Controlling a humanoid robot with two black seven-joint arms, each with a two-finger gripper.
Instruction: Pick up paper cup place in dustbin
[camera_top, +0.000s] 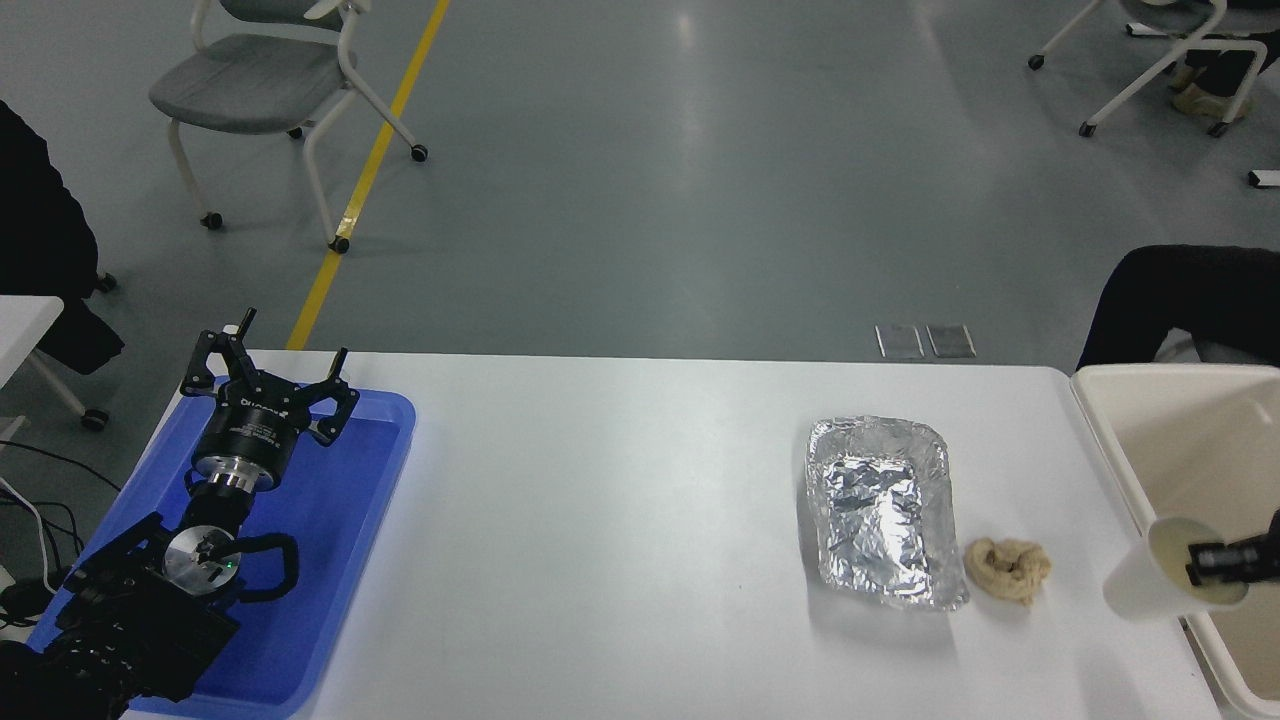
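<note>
The right end effector (1215, 562), mostly cut off at the frame's right edge, grips the rim of the small white tapered paper cup (1160, 580), one finger seemingly inside it. The cup is tilted, held over the near-left rim of the large cream rectangular plastic dustbin (1120, 470). Left of the dustbin on the white bench (620, 540) lie a crumpled tan paper wad (1008, 570) and a crinkled silver foil tray (885, 510). Far left of the dustbin, the left end effector (275, 365) rests spread wide over a blue plastic tray (330, 560).

Paper wad (1008, 570) right of foil tray (885, 512)
</note>
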